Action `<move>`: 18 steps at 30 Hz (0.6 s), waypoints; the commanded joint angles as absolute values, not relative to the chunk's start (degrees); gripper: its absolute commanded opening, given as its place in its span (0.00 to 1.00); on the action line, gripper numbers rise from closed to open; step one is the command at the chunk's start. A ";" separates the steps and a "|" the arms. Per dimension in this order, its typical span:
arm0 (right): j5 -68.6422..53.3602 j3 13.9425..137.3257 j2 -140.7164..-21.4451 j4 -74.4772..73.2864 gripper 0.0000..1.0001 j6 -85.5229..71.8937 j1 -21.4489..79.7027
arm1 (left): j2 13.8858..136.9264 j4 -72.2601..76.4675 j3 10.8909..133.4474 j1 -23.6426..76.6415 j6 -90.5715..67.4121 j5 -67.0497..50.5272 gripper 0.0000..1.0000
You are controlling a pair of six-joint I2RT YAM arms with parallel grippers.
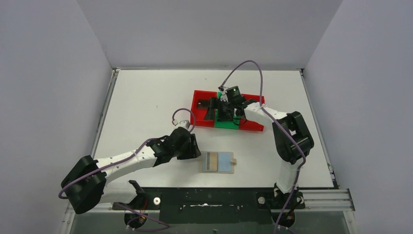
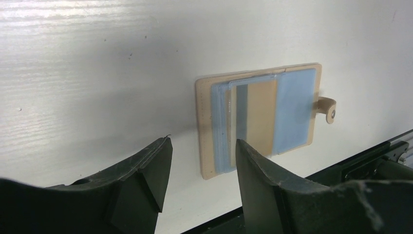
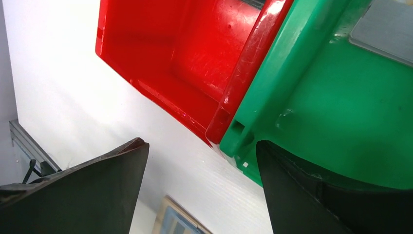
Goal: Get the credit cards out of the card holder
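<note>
The left gripper (image 2: 203,146), fingers (image 2: 141,180) partly open and empty, hovers just beside the card holder (image 2: 294,109), laid open on the worktop (image 2: 97,73) so its tan striped credit card (image 2: 260,114) faces up for extraction; beyond the holder the right gripper (image 3: 202,146), open wide, hangs over the trays (image 3: 185,63).

No legible text, label, brand, number or sign is present on the card holder (image 2: 204,131), the credit card (image 2: 260,117), the red tray (image 3: 160,44) or the green tray (image 3: 331,112).
</note>
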State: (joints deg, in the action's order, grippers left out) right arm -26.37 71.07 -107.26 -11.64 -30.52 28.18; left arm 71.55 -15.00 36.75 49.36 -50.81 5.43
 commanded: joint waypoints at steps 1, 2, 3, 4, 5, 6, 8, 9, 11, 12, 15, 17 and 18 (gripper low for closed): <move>-25.25 74.56 -103.17 -14.52 0.84 -28.55 28.26 | 70.34 -11.86 36.41 48.87 -50.53 3.77 0.50; -21.60 73.99 -101.37 -15.70 0.84 -28.88 28.08 | 70.56 -11.49 36.65 48.87 -50.09 3.11 0.50; -17.98 72.85 -99.09 -16.63 0.84 -29.30 28.18 | 70.68 -10.74 36.77 48.94 -49.60 2.11 0.50; -15.87 70.42 -95.65 -16.66 0.85 -29.70 28.33 | 70.84 -9.85 36.90 48.95 -48.97 1.13 0.50; -13.76 68.52 -92.85 -16.86 0.86 -30.86 28.39 | 70.98 -8.81 36.91 48.99 -48.47 0.12 0.50; -12.29 66.43 -90.15 -17.06 0.86 -32.36 28.70 | 71.40 -7.62 36.77 48.98 -48.16 -1.05 0.50; -9.92 61.35 -84.70 -16.05 0.85 -35.14 30.30 | 72.40 -5.89 36.94 49.23 -47.93 -2.89 0.50; -9.11 58.16 -82.26 -15.13 0.84 -37.11 31.14 | 73.10 -5.47 37.30 49.29 -47.90 -3.52 0.50; -10.95 51.35 -77.60 -10.99 0.79 -41.76 32.64 | 74.69 -4.83 37.44 49.70 -47.82 -4.76 0.50; -11.84 48.23 -75.65 -8.58 0.77 -44.62 33.52 | 75.43 -4.64 38.10 49.86 -47.74 -5.19 0.50; -12.22 39.52 -71.06 -2.99 0.69 -51.96 36.67 | 77.42 -4.22 39.43 50.54 -47.77 -6.37 0.46; -12.25 34.96 -69.15 -0.30 0.63 -55.94 38.32 | 78.37 -3.52 39.39 50.99 -48.23 -7.42 0.45; -12.15 32.98 -68.42 0.92 0.61 -57.61 38.96 | 78.72 -3.06 39.21 51.14 -48.68 -7.81 0.45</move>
